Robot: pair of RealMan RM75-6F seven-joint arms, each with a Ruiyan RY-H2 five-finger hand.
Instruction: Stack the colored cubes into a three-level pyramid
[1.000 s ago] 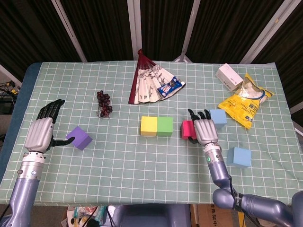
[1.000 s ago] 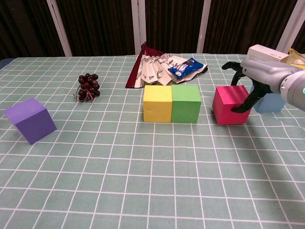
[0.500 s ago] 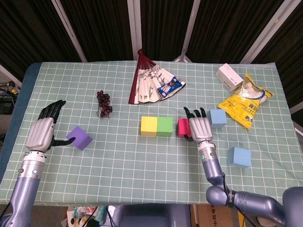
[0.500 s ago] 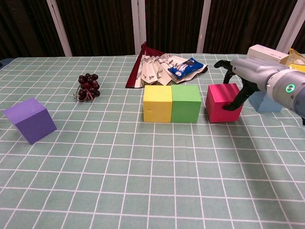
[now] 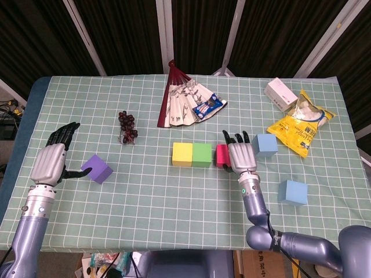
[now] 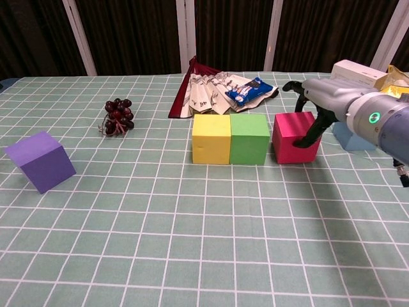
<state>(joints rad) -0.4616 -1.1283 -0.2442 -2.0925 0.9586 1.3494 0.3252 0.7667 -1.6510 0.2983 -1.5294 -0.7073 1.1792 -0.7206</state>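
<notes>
Three cubes are lining up: red cube (image 6: 293,137) sitting just right of the green cube (image 6: 248,138), yellow cube (image 6: 211,139) touching green's left. Right hand (image 6: 319,101) is clasping the red cube; left hand (image 5: 52,160), fingers apart, is hovering beside the purple cube (image 5: 97,169).

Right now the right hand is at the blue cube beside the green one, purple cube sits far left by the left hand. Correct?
Not quite: the cube beside the green cube under the right hand is the red cube, not blue, as the chest view shows. The two blue cubes lie further right. The purple cube does sit far left by the left hand.
</notes>
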